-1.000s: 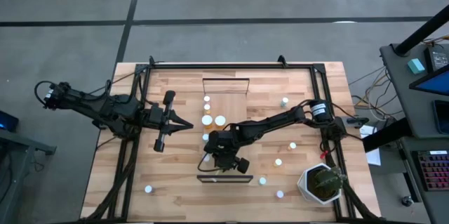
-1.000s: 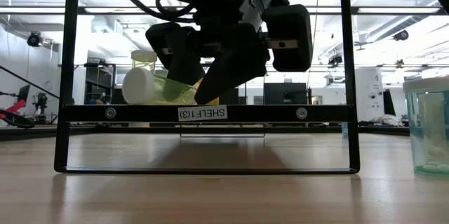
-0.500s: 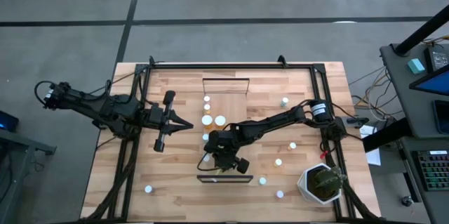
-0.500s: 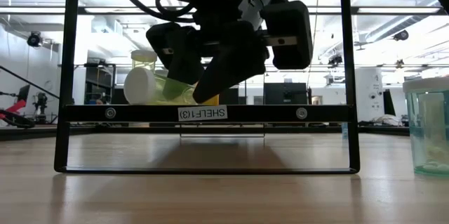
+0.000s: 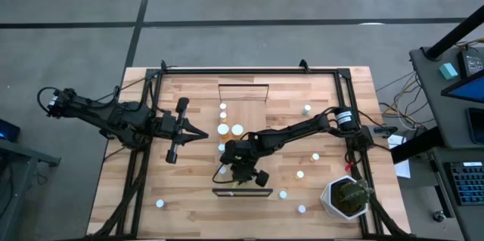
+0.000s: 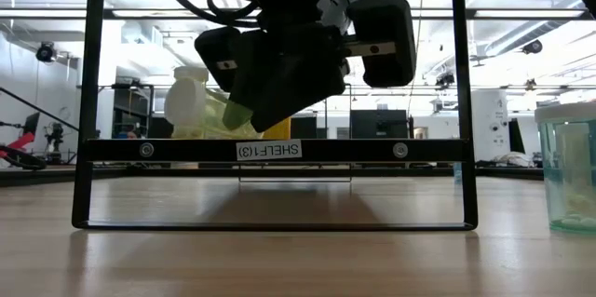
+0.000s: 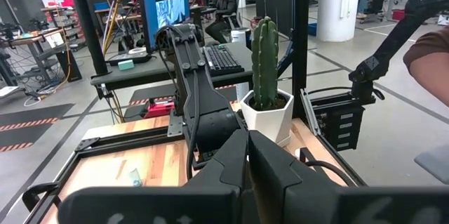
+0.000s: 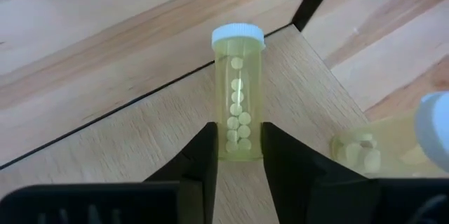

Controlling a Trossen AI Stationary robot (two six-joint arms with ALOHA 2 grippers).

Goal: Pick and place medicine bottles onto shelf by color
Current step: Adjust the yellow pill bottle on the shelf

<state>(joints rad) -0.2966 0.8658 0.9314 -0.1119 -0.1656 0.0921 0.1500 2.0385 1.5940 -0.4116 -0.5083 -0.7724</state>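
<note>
The right gripper [image 8: 237, 155] pinches 1 yellow-green, white-capped pill bottle [image 8: 238, 97] lying on the light-wood shelf plank [image 8: 154, 133], apparently gripping its base to stand it upright. The left gripper [image 5: 203, 134], fingers together, waits apart.

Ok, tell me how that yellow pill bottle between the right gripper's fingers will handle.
The yellow pill bottle lies on its side, round-bodied, so it would probably roll if nudged. Pills only partly fill it, so likely light. The right gripper straddles its smooth plastic base; it might slip.
</note>
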